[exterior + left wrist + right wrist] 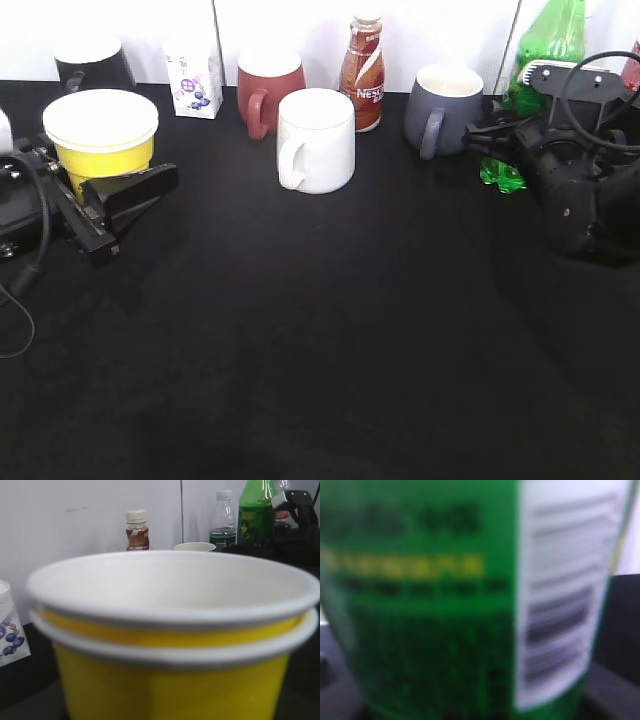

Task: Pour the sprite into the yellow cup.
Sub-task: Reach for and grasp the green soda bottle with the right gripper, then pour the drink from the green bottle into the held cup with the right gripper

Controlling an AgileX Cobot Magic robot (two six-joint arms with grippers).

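Observation:
The yellow cup (pixel 100 150), which looks like two stacked cups with white rims, stands at the far left and fills the left wrist view (pixel 170 680). My left gripper (pixel 135 185) has its fingers on either side of the cup's lower part and looks shut on it. The sprite (pixel 548 45), a tall green bottle, stands at the back right, leaning slightly. Its label fills the right wrist view (pixel 430 605), and it also shows in the left wrist view (pixel 255 515). My right gripper (pixel 500 140) holds the bottle's lower body. The jaws are hidden in both wrist views.
Along the back wall stand a black mug (pixel 92 65), a small white carton (pixel 194 75), a red mug (pixel 268 88), a brown Nestle bottle (pixel 363 75) and a grey mug (pixel 447 108). A white mug (pixel 318 140) stands in front. A clear bottle (pixel 222 517) is near the sprite.

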